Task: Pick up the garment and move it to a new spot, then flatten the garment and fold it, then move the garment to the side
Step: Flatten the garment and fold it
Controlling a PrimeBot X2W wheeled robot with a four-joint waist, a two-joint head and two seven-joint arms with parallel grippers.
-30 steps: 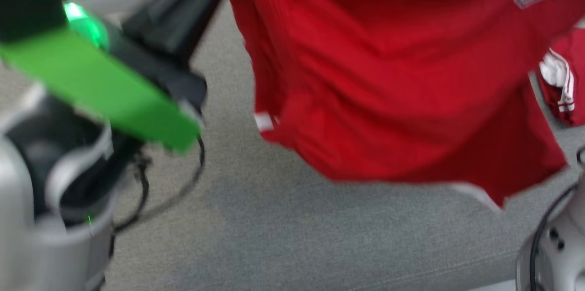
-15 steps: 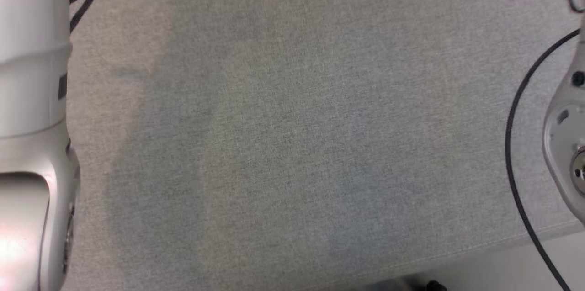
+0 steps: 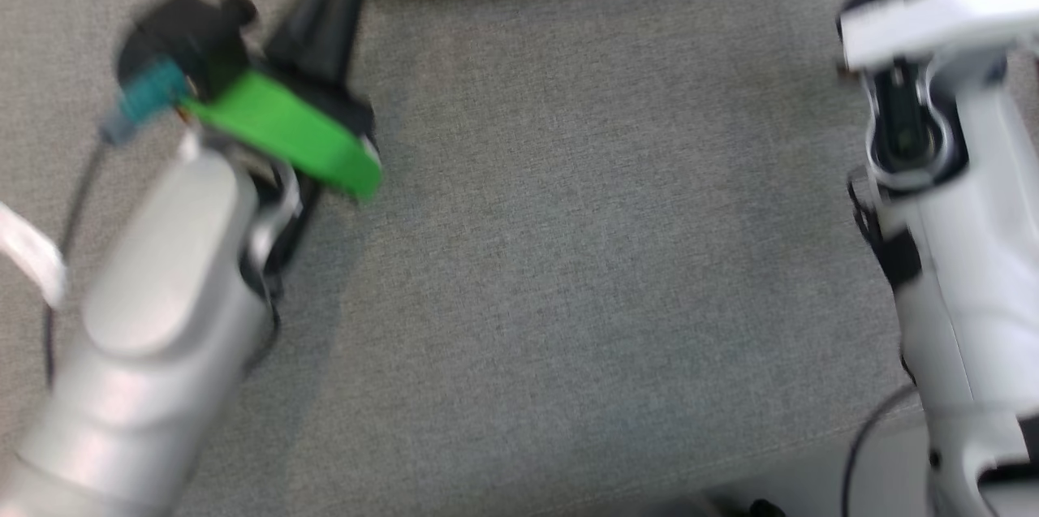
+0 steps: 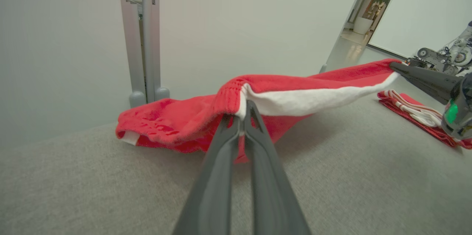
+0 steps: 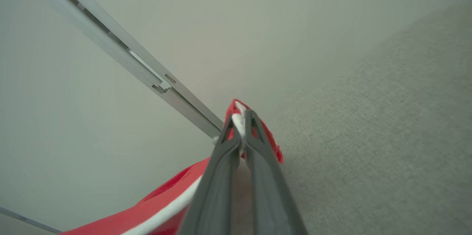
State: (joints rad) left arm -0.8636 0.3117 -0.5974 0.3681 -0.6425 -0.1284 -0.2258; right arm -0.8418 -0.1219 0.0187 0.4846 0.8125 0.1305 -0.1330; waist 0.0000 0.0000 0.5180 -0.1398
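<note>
Left fingers [image 4: 221, 154] and right fingers [image 5: 221, 161] are clamping the red garment [image 4: 177, 124] taut; hanging mid-view a second ago, it is now settling on the grey surface [image 3: 568, 257] at twelve o'clock, seemingly for flattening.

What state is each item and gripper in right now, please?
garment, edge lifted and stretched between both grippers, rest lying on the grey surface.
left gripper, shut on the garment's white-trimmed edge.
right gripper, shut on the same edge, further along.
second red garment, lying aside, untouched.
</note>
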